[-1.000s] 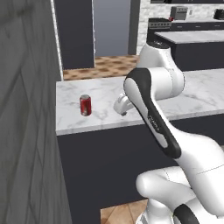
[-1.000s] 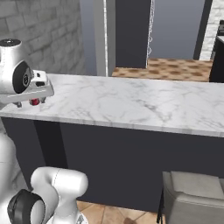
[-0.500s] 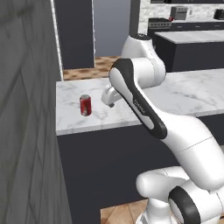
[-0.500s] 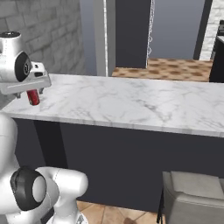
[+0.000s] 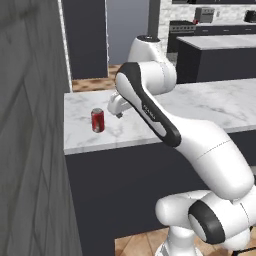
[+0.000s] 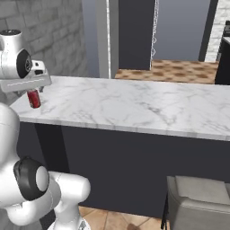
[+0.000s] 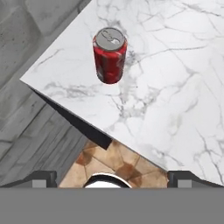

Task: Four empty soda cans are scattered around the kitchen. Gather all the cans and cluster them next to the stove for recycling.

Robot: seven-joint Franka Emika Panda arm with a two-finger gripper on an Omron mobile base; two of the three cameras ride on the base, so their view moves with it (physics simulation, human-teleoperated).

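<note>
A red soda can with a silver top stands upright near the left end of the white marble counter. My gripper hangs open just right of it and slightly above, not touching. From the right base view the can sits just below my hand, close to the counter's corner. In the hand view the can lies ahead, at the upper middle, and the open gripper has nothing between its fingertips. The stove is in view, far back.
A grey brick wall rises right beside the counter's left end. The counter's front edge drops to brown tile floor. A dark island stands behind, and a grey seat sits low at the right.
The arm has swung left along the counter, bringing the hand from a short way off to just beside the can. The jaws stayed open and the can has not moved.
</note>
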